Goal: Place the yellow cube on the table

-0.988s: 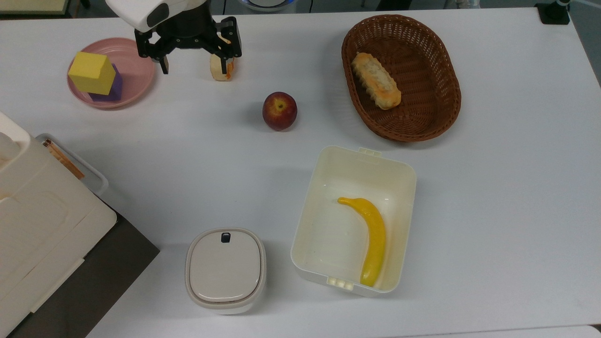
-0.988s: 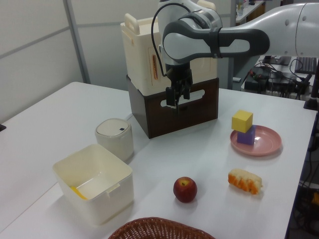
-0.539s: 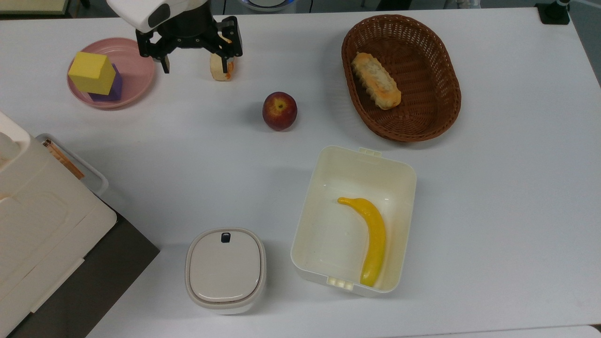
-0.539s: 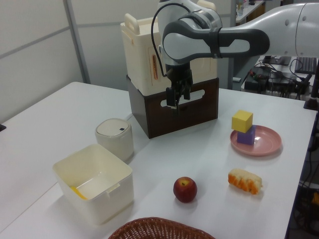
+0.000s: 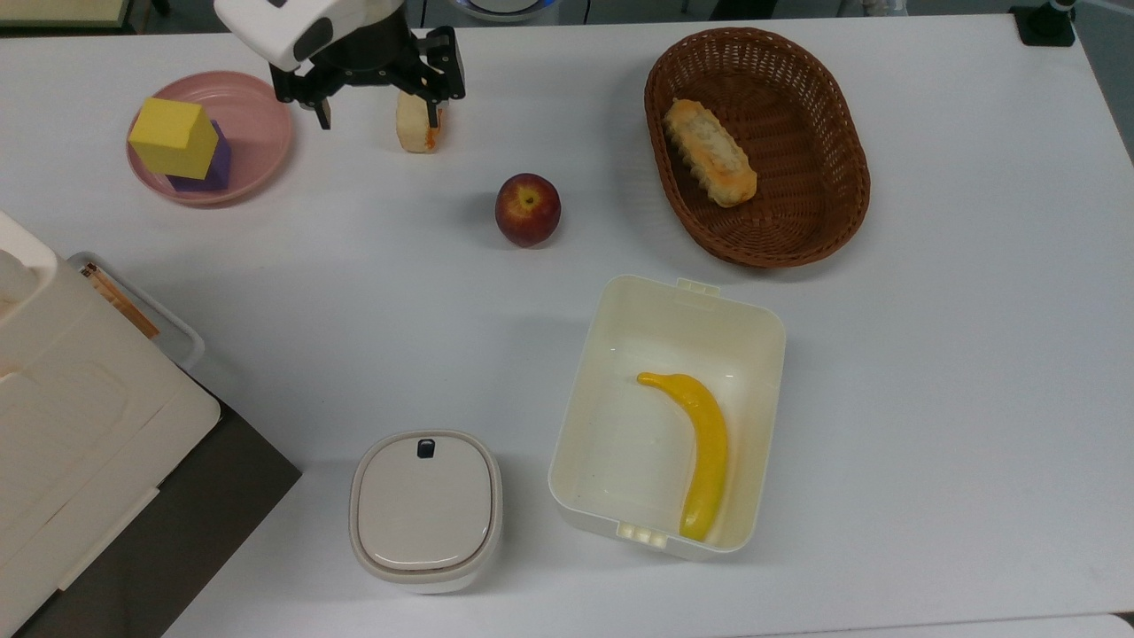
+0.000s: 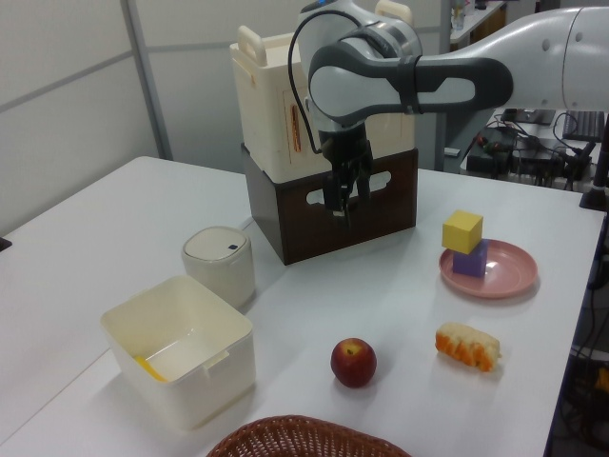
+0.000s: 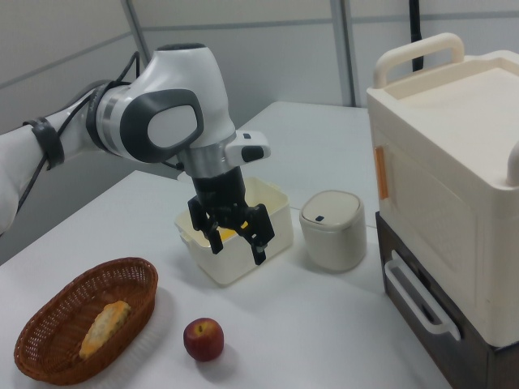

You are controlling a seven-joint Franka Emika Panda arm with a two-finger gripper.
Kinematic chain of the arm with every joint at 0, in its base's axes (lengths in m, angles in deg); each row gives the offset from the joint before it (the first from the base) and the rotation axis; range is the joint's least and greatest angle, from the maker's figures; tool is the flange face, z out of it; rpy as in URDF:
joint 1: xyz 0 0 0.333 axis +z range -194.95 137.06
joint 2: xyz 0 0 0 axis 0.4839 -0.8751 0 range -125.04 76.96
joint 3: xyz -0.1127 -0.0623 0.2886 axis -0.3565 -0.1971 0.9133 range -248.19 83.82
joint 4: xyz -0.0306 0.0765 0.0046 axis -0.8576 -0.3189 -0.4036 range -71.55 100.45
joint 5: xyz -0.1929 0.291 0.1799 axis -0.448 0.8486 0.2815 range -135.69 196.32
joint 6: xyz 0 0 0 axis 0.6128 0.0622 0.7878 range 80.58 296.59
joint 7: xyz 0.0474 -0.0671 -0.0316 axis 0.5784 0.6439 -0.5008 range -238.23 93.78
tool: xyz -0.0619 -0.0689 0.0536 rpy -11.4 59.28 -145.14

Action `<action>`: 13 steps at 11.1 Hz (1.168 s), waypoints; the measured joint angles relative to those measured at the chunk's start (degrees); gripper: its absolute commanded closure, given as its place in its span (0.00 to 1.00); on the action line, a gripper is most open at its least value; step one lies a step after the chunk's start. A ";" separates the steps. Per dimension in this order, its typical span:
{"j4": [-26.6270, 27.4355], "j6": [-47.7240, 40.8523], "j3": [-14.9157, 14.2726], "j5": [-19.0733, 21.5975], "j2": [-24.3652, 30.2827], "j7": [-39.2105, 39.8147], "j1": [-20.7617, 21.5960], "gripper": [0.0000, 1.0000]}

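We count one yellow cube (image 5: 173, 136) and it sits on top of one purple block (image 5: 209, 168), the pair stacked on the single pink plate (image 5: 259, 133) near the top view's upper left corner; in the left view the same stack stands at the left view's right, the cube (image 6: 462, 231) above the block (image 6: 470, 259) on the plate (image 6: 510, 273). The cube touches only the block, not the table (image 5: 930, 354). We see one gripper (image 5: 379, 113), hanging above the table just beside the plate on the top view's right, its two fingers spread apart with nothing between them; in the right view the gripper (image 7: 238, 245) points downward with the same open spread, and in the left view it (image 6: 343, 203) hangs in front of the dark crate. On the table we count one apple (image 5: 527, 209), one orange-edged bread piece (image 5: 416, 124) lying partly under the gripper in the top view, and one brown wicker basket (image 5: 824, 213) holding one bread roll (image 5: 710, 152). There is one cream open box (image 5: 762, 372) with one banana (image 5: 700, 452) lying inside it, and just beside it on the top view's left one small lidded container (image 5: 425, 510), closed. At the top view's lower left stands one large cream case (image 5: 80, 425) on a dark brown crate (image 5: 204, 514). The cube and the gripper are apart, with the plate's rim between them.
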 measured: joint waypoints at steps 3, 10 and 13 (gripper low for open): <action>1.52 -0.08 0.04 0.00 -0.88 0.05 0.41 0.00; 2.54 -2.22 0.04 -0.01 -0.99 0.42 0.42 0.00; 2.52 -2.23 -0.17 -0.20 -0.94 0.61 -0.33 0.00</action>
